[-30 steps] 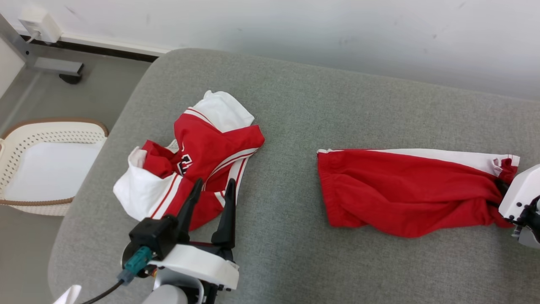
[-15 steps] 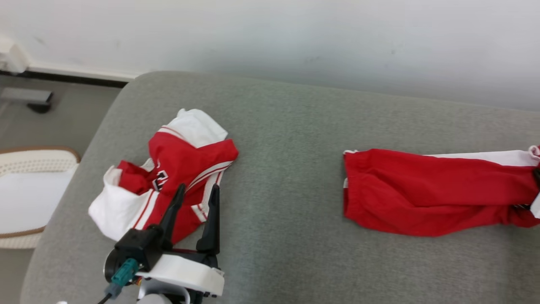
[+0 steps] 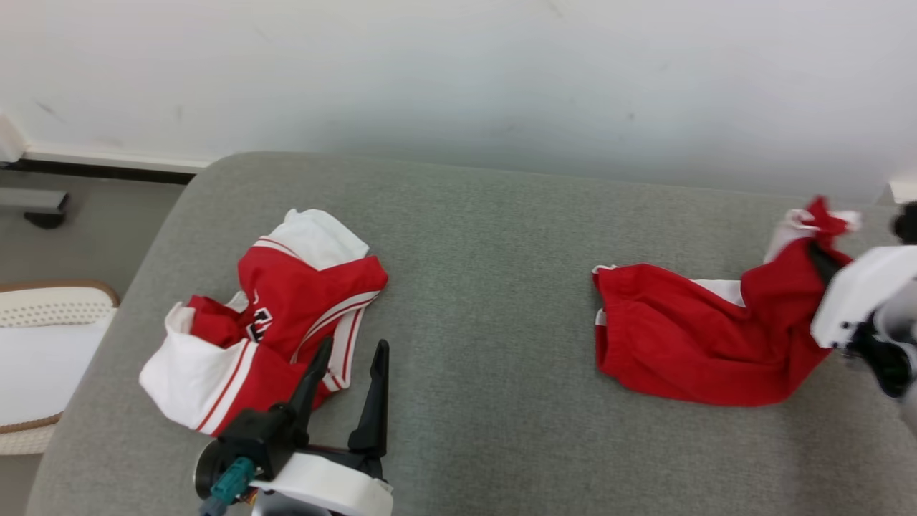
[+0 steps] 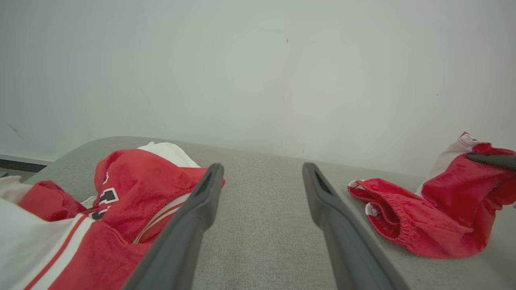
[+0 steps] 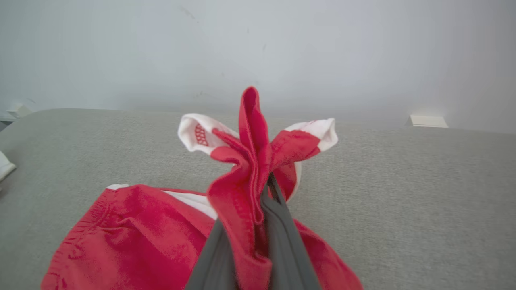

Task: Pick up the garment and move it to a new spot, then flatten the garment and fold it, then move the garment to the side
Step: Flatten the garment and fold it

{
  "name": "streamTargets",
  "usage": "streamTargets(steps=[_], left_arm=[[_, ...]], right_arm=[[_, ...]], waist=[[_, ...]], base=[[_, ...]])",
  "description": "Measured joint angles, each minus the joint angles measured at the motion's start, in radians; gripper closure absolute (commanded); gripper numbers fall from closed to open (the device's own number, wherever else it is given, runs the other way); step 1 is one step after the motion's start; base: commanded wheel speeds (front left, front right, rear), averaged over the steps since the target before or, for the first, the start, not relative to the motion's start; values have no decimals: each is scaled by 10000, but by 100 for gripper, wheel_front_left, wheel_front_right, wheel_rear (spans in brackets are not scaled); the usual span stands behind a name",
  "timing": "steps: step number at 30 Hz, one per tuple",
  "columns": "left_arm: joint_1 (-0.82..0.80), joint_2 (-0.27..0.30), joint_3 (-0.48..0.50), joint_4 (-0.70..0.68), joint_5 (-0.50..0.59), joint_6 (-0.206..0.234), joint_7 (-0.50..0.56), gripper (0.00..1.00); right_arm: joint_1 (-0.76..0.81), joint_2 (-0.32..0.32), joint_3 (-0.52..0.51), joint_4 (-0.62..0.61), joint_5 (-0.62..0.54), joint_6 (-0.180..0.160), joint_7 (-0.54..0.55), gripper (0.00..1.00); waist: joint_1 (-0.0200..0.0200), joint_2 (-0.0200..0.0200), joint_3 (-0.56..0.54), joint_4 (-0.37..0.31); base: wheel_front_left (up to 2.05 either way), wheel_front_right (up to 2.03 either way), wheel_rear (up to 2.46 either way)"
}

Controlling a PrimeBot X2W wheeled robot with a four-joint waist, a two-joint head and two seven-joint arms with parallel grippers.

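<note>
A pair of red shorts [image 3: 680, 351] with a white side stripe lies on the right of the grey cushion [image 3: 487, 251]. My right gripper [image 3: 824, 261] is shut on its right end and holds that end bunched and raised, while the waistband end rests on the cushion. In the right wrist view the pinched red and white fabric [image 5: 252, 161] sticks up above the closed fingers [image 5: 278, 225]. My left gripper [image 3: 354, 347] stands open at the lower left with nothing between its fingers. It is just right of a crumpled red and white jersey [image 3: 272, 322].
The jersey [image 4: 121, 189] and the shorts [image 4: 423, 217] lie apart, with bare grey cushion between them. A white basket [image 3: 43, 304] sits on the floor at the far left. A pale wall runs behind the cushion.
The head camera has tilted and turned. My right gripper has lifted the shorts' right end up and inward, so the shorts now bunch shorter. The left gripper stays open.
</note>
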Motion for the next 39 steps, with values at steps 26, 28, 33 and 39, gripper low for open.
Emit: streamTargets(steps=[26,28,33,39], left_arm=[[291,-817,709,539,447,-619,0,0],[290,-817,782,520,500,-679,0,0],[268,-842,901,472,616,-780,0,0],[248,-901,955,472,692,-878,0,0]], right_arm=[[-71,1960,-19,-936,-40,10,-865,0],[36,1488,-207,-1315,-27,10,-1398,0],[366,309,-656,-1120,-119,8,-2305,0],[815,40,-968,-380,-215,8,-2556,0]], waist=[[1,0,-191,788],[1,0,-169,576],[0,0,-118,120],[1,1,26,-100]], base=[[0,0,0],[0,0,0],[0,0,0],[0,0,0]])
